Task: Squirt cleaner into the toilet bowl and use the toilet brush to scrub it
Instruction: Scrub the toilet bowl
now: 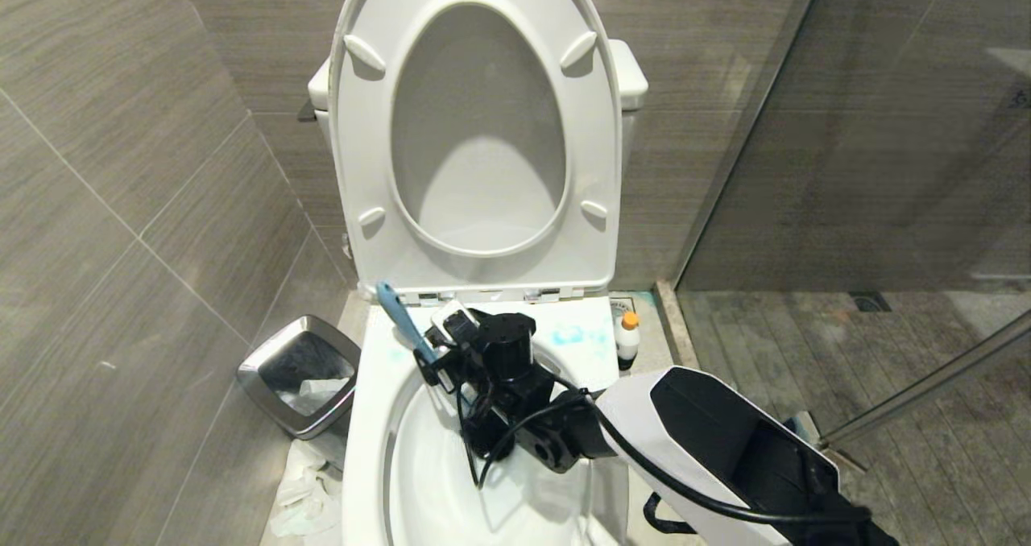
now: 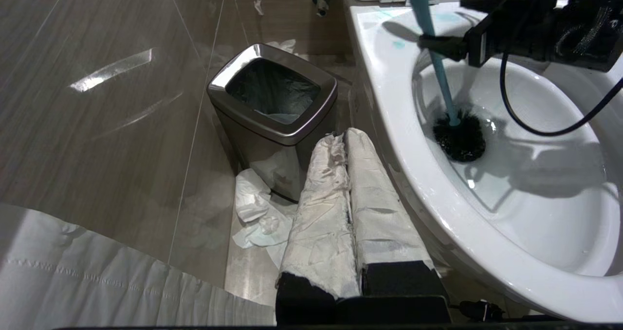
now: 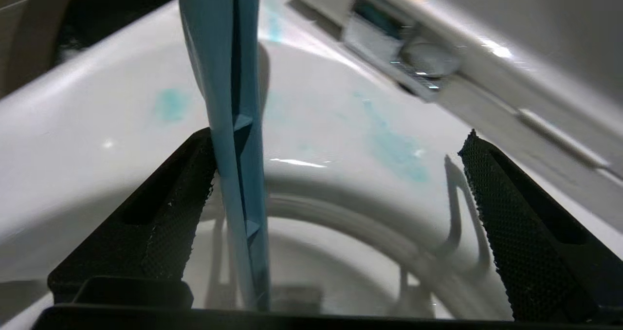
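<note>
Over the toilet bowl (image 1: 366, 417), your right gripper (image 3: 336, 174) stands spread wide, one finger touching the toilet brush (image 2: 440, 62), whose bristles sit in the bowl; your left gripper (image 2: 346, 145) is pressed together.

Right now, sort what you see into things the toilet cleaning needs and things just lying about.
Belongs to the job:
- toilet brush, bristle head down in the bowl
- toilet bowl
- cleaner, standing on the floor beside the toilet
- right pincer, open, shaft against one finger

Just lying about:
- steel bin
- crumpled paper on the floor by the bin
- left pincer, shut, parked
</note>
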You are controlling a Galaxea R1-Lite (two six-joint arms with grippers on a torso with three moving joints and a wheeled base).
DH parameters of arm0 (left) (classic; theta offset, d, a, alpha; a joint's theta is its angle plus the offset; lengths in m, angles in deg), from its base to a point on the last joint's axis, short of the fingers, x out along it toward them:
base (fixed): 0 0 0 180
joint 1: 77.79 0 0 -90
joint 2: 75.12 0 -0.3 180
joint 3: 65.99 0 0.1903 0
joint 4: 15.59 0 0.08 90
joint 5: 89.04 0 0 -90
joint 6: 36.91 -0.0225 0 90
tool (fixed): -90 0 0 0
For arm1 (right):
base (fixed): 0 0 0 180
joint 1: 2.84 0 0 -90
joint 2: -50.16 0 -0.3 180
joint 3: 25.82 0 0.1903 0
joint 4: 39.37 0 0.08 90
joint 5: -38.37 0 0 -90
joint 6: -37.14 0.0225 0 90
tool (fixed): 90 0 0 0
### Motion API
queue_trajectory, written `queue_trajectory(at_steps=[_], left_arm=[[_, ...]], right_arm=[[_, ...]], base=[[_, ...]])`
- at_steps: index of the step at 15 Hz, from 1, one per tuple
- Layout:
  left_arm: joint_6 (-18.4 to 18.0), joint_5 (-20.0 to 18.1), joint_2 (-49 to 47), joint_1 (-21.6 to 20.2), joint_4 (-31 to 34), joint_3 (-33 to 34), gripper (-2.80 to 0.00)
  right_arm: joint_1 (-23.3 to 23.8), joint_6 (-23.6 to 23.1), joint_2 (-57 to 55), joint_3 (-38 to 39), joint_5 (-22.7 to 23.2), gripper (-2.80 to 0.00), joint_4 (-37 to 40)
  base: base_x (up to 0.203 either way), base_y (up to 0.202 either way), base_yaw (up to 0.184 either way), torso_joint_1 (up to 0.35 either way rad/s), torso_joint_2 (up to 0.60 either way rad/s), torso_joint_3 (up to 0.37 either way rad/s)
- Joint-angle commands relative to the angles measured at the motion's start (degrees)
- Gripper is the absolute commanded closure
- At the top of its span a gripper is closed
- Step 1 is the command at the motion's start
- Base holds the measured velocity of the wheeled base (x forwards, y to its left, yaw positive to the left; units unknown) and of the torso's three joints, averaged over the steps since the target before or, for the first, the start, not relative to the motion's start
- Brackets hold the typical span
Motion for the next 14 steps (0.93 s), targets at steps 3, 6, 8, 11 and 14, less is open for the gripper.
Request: queue_trajectory(at_steps=[3,6,8,11,14], left_arm=[[0.0,0.0,0.0,0.0,0.0,0.1,0.00],[0.0,0.0,0.0,0.0,0.0,0.1,0.00],[0.0,0.0,0.0,0.0,0.0,0.1,0.00],[0.0,0.0,0.0,0.0,0.0,0.1,0.00],[0.0,0.0,0.0,0.0,0.0,0.1,0.00]], right_arm=[[2.0,-0.1,0.6,0.0,-1.9,-2.80,-1.8],[2.2,0.2,1.0,0.0,-2.0,-2.80,-1.8],[2.7,0.3,1.1,0.0,-2.0,-2.80,-1.8],[2.8,0.4,1.3,0.0,-1.6,-2.80,-1.9],[2.7,1.7,1.1,-0.1,1.2,-2.80,-1.9]], base=[[0.000,0.000,0.000,0.000,0.00,0.000],[0.000,0.000,0.000,0.000,0.00,0.000],[0.000,0.000,0.000,0.000,0.00,0.000],[0.000,0.000,0.000,0.000,0.00,0.000],[0.000,0.000,0.000,0.000,0.00,0.000]])
